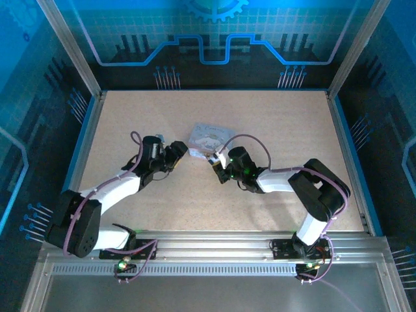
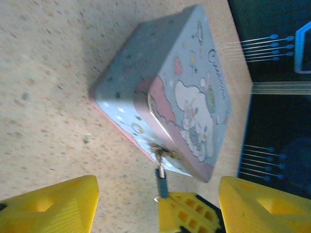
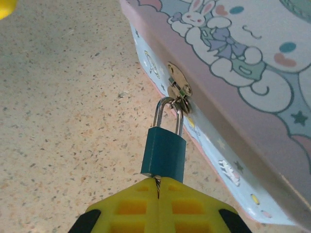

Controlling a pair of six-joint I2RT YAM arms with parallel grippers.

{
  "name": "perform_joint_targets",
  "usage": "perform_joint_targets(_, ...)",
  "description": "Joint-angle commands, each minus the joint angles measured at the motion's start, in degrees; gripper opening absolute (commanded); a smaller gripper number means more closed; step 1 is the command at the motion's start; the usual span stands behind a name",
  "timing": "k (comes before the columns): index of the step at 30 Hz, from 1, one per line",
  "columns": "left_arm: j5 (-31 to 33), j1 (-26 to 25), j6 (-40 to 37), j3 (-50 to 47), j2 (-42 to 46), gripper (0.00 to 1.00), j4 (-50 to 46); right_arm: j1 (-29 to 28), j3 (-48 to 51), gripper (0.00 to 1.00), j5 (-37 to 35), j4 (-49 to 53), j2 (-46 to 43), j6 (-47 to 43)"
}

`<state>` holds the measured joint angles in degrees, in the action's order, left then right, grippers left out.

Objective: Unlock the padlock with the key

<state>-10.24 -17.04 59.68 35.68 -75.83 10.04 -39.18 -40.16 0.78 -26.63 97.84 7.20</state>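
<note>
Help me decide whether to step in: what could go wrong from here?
The right gripper pinches just a sliver of the key under the padlock; twisting could let it slip. The left gripper is open, holding nothing, so the padlock, hanging from the hasp of the tin, may swivel with the key instead of unlocking.

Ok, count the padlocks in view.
1. The padlock hangs from the clasp on the tin, keyhole end at the right pincer pinching the key; more could hide behind it.
</note>
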Motion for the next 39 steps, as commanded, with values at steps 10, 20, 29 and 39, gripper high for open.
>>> perform_joint_targets(10,-0.9,5.8,-15.8,12.9,-7.4,0.76,-12.3,7.0,2.1,0.00,7.9,4.0,-1.5,15.6)
perform_joint_targets(20,-4.9,3.6,-18.2,22.2,-19.6,0.76,-11.6,10.2,2.4,0.00,10.4,5.0,-0.9,19.7)
perform_joint_targets(29,-6.1,1.0,-19.4,30.8,-28.8,0.74,-12.6,11.6,2.8,0.02,11.1,5.2,-0.6,21.3)
perform_joint_targets(39,-2.8,-0.1,-20.1,30.7,-31.9,0.67,-11.5,12.0,5.5,0.16,8.2,5.1,-3.5,21.5)
